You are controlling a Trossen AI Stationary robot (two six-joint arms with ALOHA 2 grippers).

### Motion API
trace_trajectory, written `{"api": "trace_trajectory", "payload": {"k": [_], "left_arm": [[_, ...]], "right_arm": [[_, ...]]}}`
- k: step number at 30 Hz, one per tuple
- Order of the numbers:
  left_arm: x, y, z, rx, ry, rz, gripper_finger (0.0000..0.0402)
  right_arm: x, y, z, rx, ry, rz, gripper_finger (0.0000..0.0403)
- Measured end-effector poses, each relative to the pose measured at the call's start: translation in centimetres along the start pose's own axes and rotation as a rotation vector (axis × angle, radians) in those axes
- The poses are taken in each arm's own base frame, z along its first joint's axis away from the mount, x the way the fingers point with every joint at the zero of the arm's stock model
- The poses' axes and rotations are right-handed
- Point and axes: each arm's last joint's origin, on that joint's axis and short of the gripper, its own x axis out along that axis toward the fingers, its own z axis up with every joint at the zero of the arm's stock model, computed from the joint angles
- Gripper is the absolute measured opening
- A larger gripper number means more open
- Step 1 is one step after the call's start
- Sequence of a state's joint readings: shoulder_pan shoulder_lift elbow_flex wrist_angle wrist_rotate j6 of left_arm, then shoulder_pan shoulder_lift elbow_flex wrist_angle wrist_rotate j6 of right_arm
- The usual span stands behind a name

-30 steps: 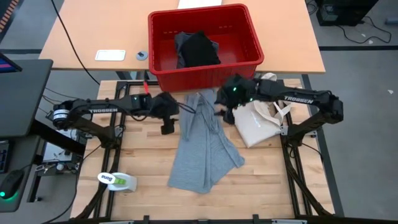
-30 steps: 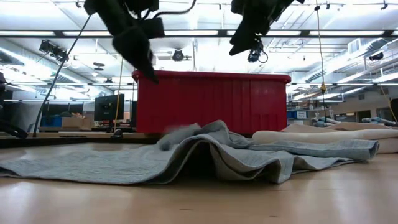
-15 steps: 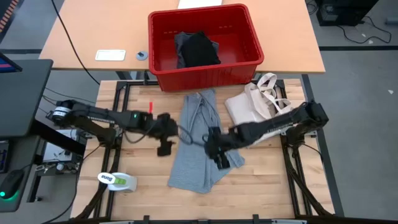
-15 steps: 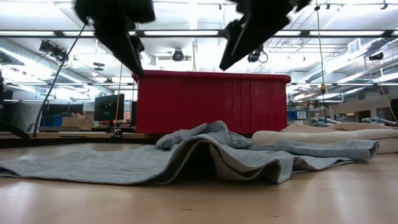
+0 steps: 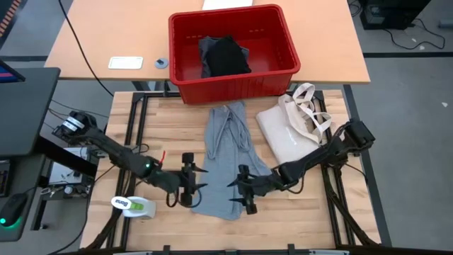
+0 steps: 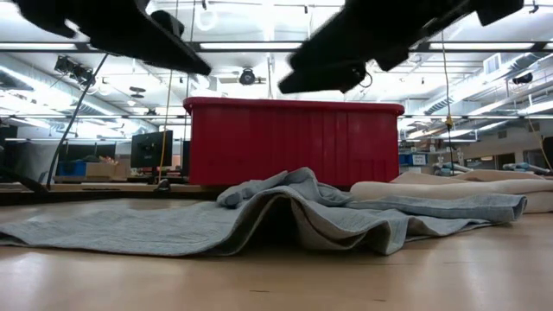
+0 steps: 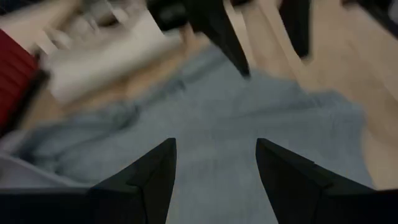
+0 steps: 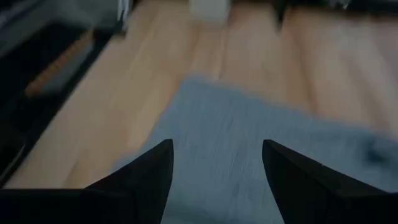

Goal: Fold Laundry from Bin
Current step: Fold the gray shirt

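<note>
High view: both end effectors (image 5: 192,188) (image 5: 237,190) seemingly over T-shirt (image 5: 226,152).

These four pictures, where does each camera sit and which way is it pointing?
High view: above the table, looking down at a slant; shows both arms, the left gripper and right gripper open at the near end of the grey T-shirt, and the red bin.
Low view: at table-top height, looking level across the T-shirt to the bin; dark arm parts overhead.
Left wrist view: on the left arm, looking past its fingers at the T-shirt.
Right wrist view: likewise, fingers over the T-shirt.
All four share the T-shirt.
</note>
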State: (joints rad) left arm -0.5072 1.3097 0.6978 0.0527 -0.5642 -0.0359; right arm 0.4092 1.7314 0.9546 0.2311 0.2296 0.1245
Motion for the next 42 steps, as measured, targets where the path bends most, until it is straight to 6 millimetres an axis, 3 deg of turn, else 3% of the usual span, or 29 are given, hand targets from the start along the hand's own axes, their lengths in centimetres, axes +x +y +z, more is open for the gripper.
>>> {"api": "trace_trajectory", "payload": {"k": [5,10,16,26,35,42], "left_arm": [[-0.9,-0.8,1.6,0.098,-0.245,0.079,0.0224],[-2.2,-0.9,3.9,0.123,-0.400,0.145,0.0224],[-4.0,-3.6,3.1,0.213,-0.401,0.033,0.0224],[-8.2,-6.9,2.9,0.353,-0.468,0.059,0.0224],[-9.1,-7.4,3.0,0.364,-0.505,0.041,0.0224],[-7.8,-6.4,3.1,0.260,-0.468,0.065,0.0224]], "right_arm": [[1.4,0.8,0.6,-0.016,-0.015,-0.055,0.0252],[4.7,1.3,1.5,-0.003,0.028,-0.062,0.0252],[8.4,2.4,2.6,-0.019,0.115,-0.094,0.0252],[13.9,3.2,3.7,-0.018,0.093,-0.098,0.0252],[15.6,2.6,3.0,0.003,0.100,-0.136,0.0252],[16.4,1.9,2.1,0.004,0.134,-0.066,0.0252]]}}
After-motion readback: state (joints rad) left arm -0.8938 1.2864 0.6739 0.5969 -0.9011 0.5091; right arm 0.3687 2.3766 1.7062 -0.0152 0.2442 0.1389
